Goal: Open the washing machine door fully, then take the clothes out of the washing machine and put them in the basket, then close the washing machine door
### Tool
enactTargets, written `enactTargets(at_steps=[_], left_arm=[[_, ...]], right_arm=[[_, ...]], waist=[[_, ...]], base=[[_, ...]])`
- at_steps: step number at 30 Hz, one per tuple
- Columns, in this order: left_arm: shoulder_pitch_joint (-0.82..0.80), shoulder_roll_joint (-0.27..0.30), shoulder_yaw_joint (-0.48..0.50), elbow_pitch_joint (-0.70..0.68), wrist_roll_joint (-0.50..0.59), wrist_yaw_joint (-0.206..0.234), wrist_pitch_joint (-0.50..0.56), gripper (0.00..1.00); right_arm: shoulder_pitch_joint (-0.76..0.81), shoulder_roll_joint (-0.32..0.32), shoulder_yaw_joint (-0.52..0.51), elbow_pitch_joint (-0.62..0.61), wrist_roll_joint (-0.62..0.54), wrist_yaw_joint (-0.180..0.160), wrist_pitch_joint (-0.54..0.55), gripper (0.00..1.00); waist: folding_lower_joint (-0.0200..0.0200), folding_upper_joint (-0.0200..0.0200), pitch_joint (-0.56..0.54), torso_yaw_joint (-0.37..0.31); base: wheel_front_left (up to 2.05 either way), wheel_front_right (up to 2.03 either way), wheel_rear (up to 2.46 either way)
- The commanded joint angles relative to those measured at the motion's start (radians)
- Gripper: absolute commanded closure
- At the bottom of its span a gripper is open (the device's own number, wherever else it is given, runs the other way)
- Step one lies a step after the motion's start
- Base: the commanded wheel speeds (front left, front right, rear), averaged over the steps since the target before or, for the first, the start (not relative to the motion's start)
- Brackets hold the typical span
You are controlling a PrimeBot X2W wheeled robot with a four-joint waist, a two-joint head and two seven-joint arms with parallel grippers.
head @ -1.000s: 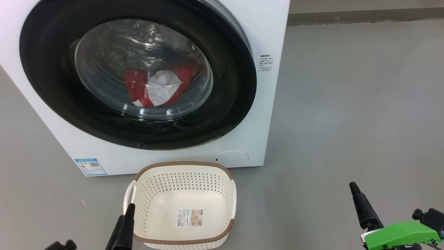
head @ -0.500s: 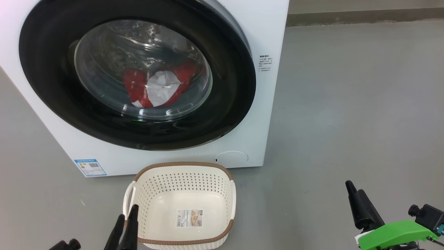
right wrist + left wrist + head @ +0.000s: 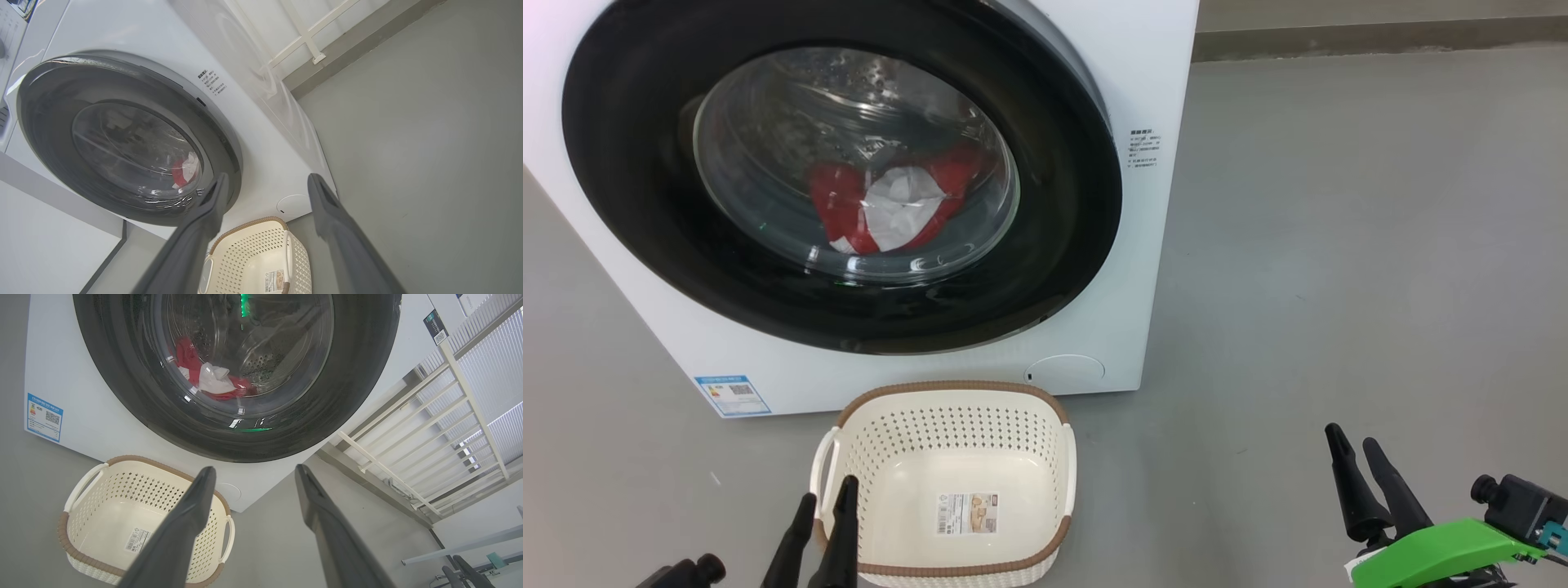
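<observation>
At the lower left the left gripper (image 3: 828,492) hangs with its jaws spread and empty, its tips by the left handle of the basket (image 3: 947,385), which stands on the floor (image 3: 1339,245) just in front of the washing machine (image 3: 1152,82). The washing machine door (image 3: 645,204) is closed, and the clothes (image 3: 894,208) lie red and white in the drum behind its glass. Well apart at the lower right, the right gripper (image 3: 1351,436) hovers over bare floor, jaws likewise spread on nothing.
</observation>
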Motion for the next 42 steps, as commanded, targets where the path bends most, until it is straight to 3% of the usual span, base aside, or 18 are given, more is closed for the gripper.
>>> enactTargets(at_steps=[1,42], left_arm=[[-0.006,0.017,0.015,-0.033,0.034,0.004,-0.018,0.00],[0.008,0.023,-0.016,-0.080,0.457,0.032,-0.136,0.00]], right_arm=[[-0.004,-0.021,0.019,-0.032,-0.035,0.000,-0.014,0.00],[0.025,-0.045,0.040,-0.068,-0.435,0.000,-0.131,0.00]], waist=[[0.0000,-0.0001,0.000,0.000],[0.0000,-0.0001,0.009,0.001]], base=[[0.00,0.00,0.00],[0.00,0.00,0.00]])
